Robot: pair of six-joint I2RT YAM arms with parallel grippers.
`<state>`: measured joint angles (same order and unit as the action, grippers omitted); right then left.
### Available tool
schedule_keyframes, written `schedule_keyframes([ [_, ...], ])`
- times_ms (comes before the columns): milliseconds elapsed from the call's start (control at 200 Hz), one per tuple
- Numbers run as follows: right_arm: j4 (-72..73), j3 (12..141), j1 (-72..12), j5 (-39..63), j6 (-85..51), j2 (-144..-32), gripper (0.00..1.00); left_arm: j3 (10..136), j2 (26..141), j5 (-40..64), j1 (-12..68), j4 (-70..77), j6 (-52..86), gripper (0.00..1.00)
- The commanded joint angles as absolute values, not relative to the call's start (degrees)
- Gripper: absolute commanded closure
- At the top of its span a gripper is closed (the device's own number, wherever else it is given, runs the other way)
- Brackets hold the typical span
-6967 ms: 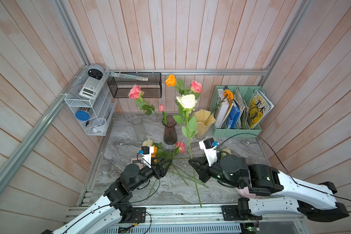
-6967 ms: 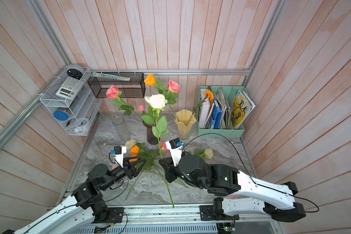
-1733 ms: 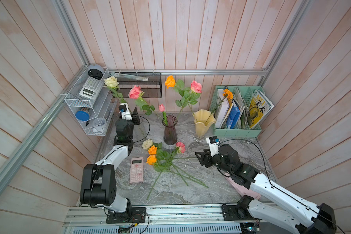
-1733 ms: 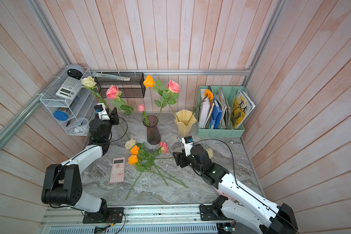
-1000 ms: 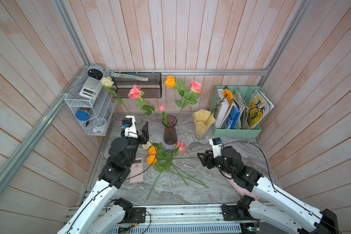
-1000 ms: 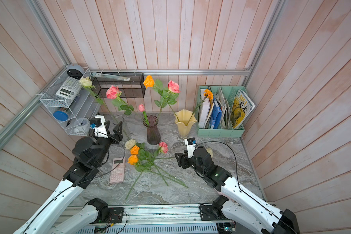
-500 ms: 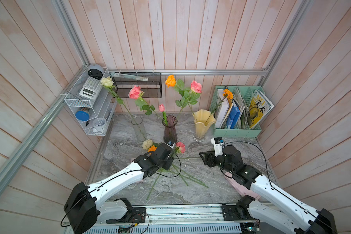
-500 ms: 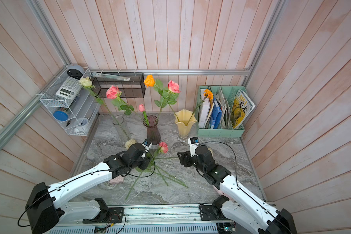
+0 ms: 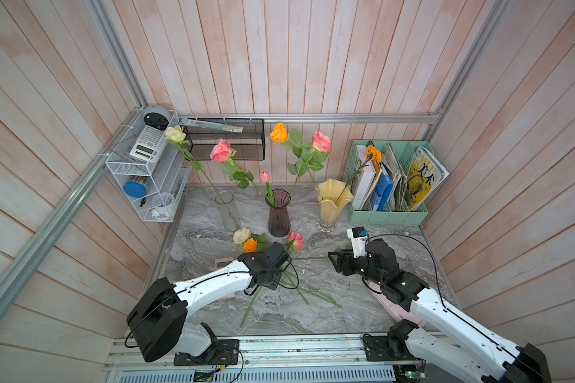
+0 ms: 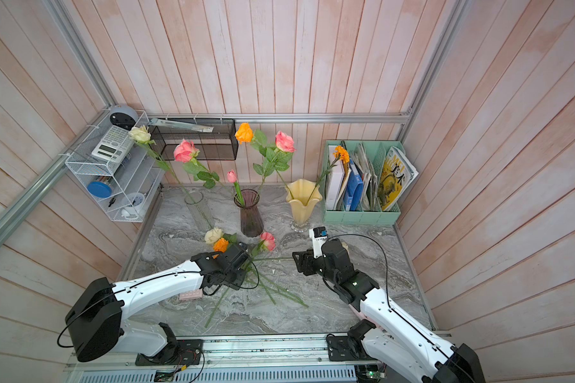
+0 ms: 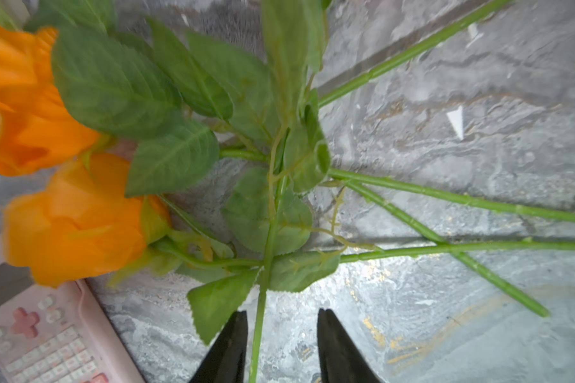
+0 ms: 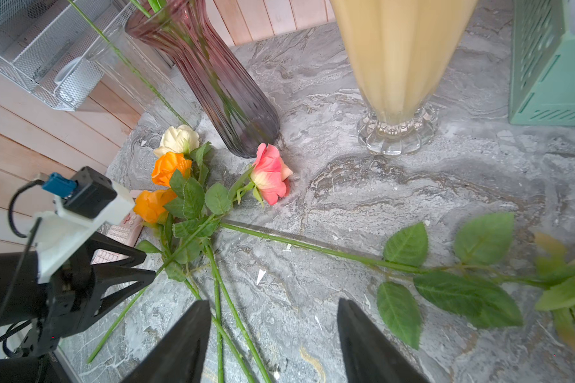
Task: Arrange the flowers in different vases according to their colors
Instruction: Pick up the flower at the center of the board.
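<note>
Your left gripper (image 11: 281, 331): jaws part-open, straddling green stem (image 11: 259, 318) among loose flowers (image 9: 249, 245) at table centre. Stem sits just beside one finger, unclamped. Your right gripper (image 12: 273, 318): jaws wide apart, empty, 3 o'clock of pile. Purple vase (image 9: 278, 212) at 12 o'clock.

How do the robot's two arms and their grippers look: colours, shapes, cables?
The left arm and right arm have white shells and black joint housings. The left gripper and right gripper each have two black fingers tapering to points. Each wrist carries a white mount with a blue plug. Thin black cables loop along both arms.
</note>
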<state>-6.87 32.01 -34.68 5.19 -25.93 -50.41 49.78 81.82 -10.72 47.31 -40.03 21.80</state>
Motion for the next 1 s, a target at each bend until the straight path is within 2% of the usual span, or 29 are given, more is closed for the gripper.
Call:
schedule_keyframes([
  [0, -5.71, 31.34, -34.35, 6.01, -26.48, -49.93, 0.33, 47.86, 81.27, -9.28, 47.68, -40.90, 25.23, 0.62],
  [220, -5.21, 30.91, -34.27, 6.15, -26.72, -49.85, 0.33, 45.99, 81.17, -8.02, 47.84, -39.57, 25.83, 0.64],
  [640, -4.88, 30.16, -34.13, 6.59, -26.98, -49.13, 0.33, 44.93, 85.25, -14.00, 47.90, -37.85, 27.32, 0.67],
  [850, -5.00, 29.88, -34.17, 6.73, -27.10, -48.45, 0.33, 46.11, 89.24, -13.78, 47.73, -37.02, 27.53, 0.69],
  [930, -5.42, 29.75, -34.12, 6.73, -26.98, -47.86, 0.33, 46.49, 90.59, -13.76, 47.74, -37.14, 27.80, 0.70],
  [995, -5.75, 29.63, -34.11, 6.47, -26.92, -47.38, 0.33, 46.75, 91.11, -13.73, 47.74, -37.26, 27.77, 0.77],
])
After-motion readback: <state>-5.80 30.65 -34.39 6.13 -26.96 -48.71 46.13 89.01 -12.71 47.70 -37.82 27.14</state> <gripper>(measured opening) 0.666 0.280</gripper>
